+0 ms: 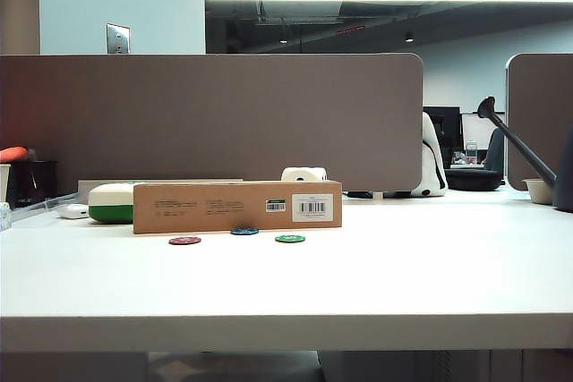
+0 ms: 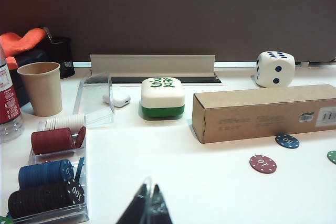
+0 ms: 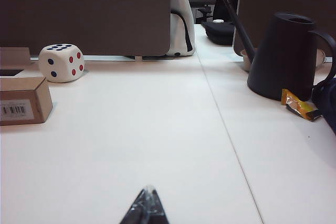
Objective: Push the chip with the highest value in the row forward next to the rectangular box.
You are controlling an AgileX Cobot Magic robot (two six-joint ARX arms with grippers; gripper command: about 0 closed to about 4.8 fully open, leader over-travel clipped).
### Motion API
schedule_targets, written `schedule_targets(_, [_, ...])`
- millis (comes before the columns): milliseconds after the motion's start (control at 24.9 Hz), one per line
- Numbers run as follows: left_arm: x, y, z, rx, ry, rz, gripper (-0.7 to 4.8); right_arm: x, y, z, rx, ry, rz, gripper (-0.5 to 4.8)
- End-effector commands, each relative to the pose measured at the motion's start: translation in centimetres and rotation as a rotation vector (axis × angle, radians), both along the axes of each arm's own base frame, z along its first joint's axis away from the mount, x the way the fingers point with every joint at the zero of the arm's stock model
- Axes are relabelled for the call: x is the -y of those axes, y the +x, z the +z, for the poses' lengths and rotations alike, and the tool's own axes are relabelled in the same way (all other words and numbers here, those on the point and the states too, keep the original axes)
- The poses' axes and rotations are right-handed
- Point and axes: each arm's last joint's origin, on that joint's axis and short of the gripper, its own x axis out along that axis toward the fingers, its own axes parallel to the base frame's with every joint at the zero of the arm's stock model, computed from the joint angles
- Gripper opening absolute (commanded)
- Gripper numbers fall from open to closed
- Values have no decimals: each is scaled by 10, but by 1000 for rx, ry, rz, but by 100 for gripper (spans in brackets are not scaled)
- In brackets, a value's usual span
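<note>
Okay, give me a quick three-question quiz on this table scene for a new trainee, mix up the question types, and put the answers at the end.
1. True or false: the blue chip lies closer to the cardboard box than the red chip does.
2. What stands just behind the box's barcode end? A) a big dice B) a paper cup C) a black watering can
3. Fill in: the left tool and the right tool both sit over the near side of the table, touching no chip, with jaws ____.

Key: 1 true; 2 A; 3 shut.
</note>
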Motion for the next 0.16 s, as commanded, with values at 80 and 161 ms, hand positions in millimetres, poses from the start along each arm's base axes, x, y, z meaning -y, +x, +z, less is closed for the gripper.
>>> schedule_targets(80, [0, 0, 2, 13, -3, -5, -5, 0, 0, -1, 6, 1, 1, -9])
schedule_targets(161, [0, 0, 2, 13, -3, -5, -5, 0, 0, -1, 6, 1, 1, -9])
